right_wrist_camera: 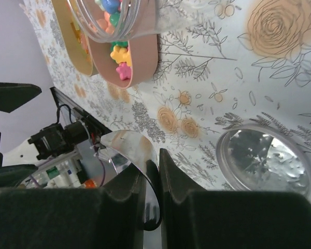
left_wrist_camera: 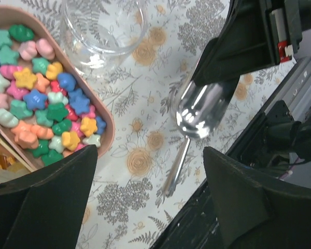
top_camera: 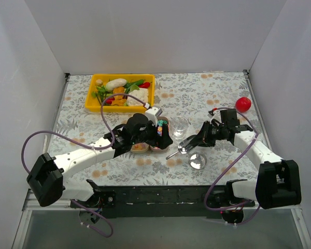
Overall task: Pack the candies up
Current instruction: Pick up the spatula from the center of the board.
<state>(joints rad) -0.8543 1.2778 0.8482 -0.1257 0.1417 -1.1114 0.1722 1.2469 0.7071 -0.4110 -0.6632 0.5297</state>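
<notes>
The right gripper point(right_wrist_camera: 151, 174) pinches the metal scoop point(left_wrist_camera: 202, 111), but by its bowl end, so a handover to the left gripper looks due first. The left gripper point(left_wrist_camera: 150, 155) hangs wide open and empty over the candies point(left_wrist_camera: 41, 104), which lie in the pink dish point(left_wrist_camera: 110, 129) beside the glass jar point(left_wrist_camera: 103, 36). Next the left gripper should move to the scoop's free handle and close on it.

A robotics lab test cell is indicated — a worktop point(top_camera: 212, 98) covered with a floral sheet is enclosed by plain white panels point(top_camera: 160, 36), and a cabled left arm point(top_camera: 88, 155) and right arm point(top_camera: 251, 146) are bolted to a black rail point(top_camera: 160, 194) at its near edge.
</notes>
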